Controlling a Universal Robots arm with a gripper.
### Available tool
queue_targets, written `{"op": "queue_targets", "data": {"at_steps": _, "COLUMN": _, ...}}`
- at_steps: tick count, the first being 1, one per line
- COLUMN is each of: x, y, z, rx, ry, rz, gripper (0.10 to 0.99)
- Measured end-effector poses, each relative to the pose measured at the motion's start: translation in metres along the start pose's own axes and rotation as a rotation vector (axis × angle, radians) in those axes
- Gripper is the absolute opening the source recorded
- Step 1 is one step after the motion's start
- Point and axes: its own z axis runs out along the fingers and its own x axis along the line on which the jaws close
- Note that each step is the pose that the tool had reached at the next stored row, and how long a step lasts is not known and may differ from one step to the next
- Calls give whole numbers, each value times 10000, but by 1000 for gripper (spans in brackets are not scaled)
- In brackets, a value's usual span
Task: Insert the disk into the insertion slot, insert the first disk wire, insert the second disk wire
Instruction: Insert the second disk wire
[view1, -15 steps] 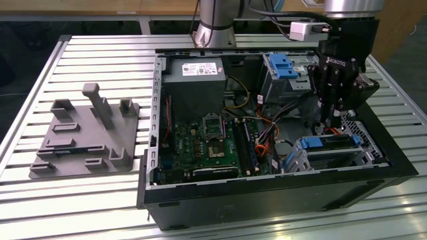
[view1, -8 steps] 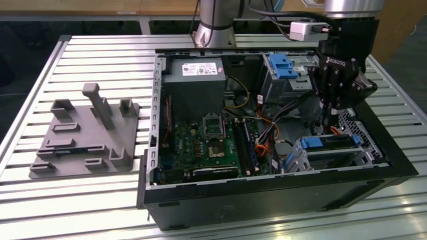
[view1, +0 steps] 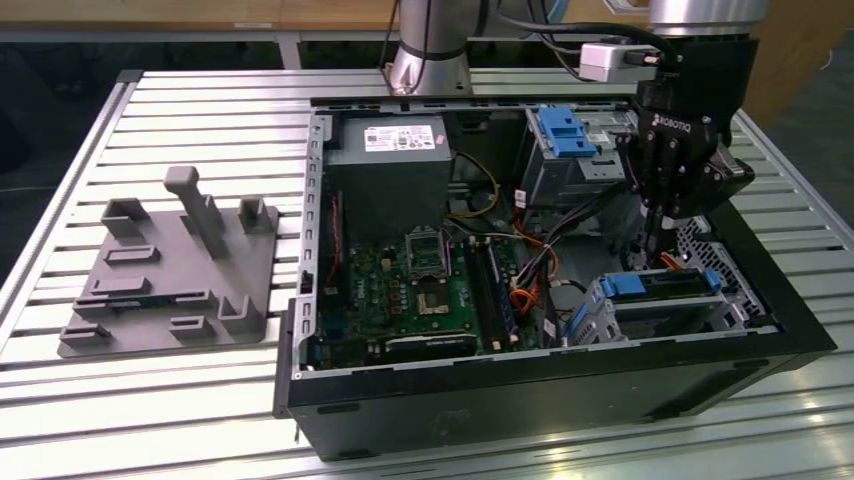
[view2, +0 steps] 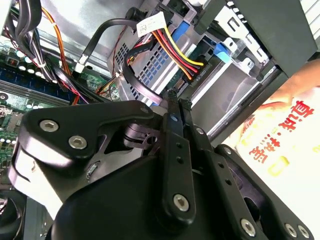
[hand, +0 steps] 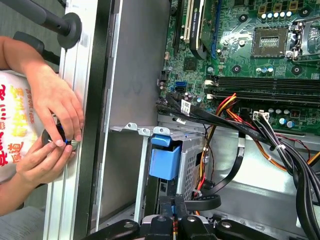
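near the disk (view1: 663, 288), gripper (view1: 653, 246) fingers (view2: 173, 131) meet by a white-tagged cable (view2: 150, 23).

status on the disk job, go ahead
Gripper shut, low inside the case, black wire at its tips. Disk sitting in the slot. A person's hands at the case edge, outside.

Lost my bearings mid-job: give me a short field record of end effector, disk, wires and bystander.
end effector: shut, apparently pinching the black wire by its end
disk: seated in the insertion slot
coloured wire: connector against the disk's end, looks plugged
person's hands: outside the case
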Motion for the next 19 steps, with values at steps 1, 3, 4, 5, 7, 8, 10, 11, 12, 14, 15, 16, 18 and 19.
{"op": "queue_targets", "data": {"at_steps": 1, "x": 0, "y": 0, "z": 0, "rx": 0, "ry": 0, "rz": 0, "gripper": 141}}
{"op": "queue_targets", "data": {"at_steps": 3, "x": 0, "y": 0, "z": 0, "rx": 0, "ry": 0, "rz": 0, "gripper": 141}}
{"op": "queue_targets", "data": {"at_steps": 4, "x": 0, "y": 0, "z": 0, "rx": 0, "ry": 1, "rz": 0, "gripper": 141}}
{"op": "queue_targets", "data": {"at_steps": 5, "x": 0, "y": 0, "z": 0, "rx": 0, "ry": 1, "rz": 0, "gripper": 141}}
{"op": "queue_targets", "data": {"at_steps": 7, "x": 0, "y": 0, "z": 0, "rx": 0, "ry": 0, "rz": 0, "gripper": 141}}
{"op": "queue_targets", "data": {"at_steps": 8, "x": 0, "y": 0, "z": 0, "rx": 0, "ry": 1, "rz": 0, "gripper": 141}}
{"op": "queue_targets", "data": {"at_steps": 10, "x": 0, "y": 0, "z": 0, "rx": 0, "ry": 1, "rz": 0, "gripper": 141}}
{"op": "queue_targets", "data": {"at_steps": 11, "x": 0, "y": 0, "z": 0, "rx": 3, "ry": 1, "rz": 1, "gripper": 141}}
{"op": "queue_targets", "data": {"at_steps": 12, "x": 0, "y": 2, "z": 1, "rx": 12, "ry": 1, "rz": 5, "gripper": 141}}
{"op": "queue_targets", "data": {"at_steps": 14, "x": -1, "y": 6, "z": 0, "rx": 59, "ry": -6, "rz": 21, "gripper": 141}}
{"op": "queue_targets", "data": {"at_steps": 15, "x": -1, "y": 8, "z": 0, "rx": 86, "ry": -9, "rz": 29, "gripper": 141}}
{"op": "queue_targets", "data": {"at_steps": 16, "x": -2, "y": 11, "z": 0, "rx": 111, "ry": -10, "rz": 40, "gripper": 141}}
{"op": "queue_targets", "data": {"at_steps": 18, "x": -1, "y": 15, "z": 0, "rx": 139, "ry": -6, "rz": 51, "gripper": 149}}
{"op": "queue_targets", "data": {"at_steps": 19, "x": -2, "y": 15, "z": -1, "rx": 147, "ry": -4, "rz": 53, "gripper": 149}}
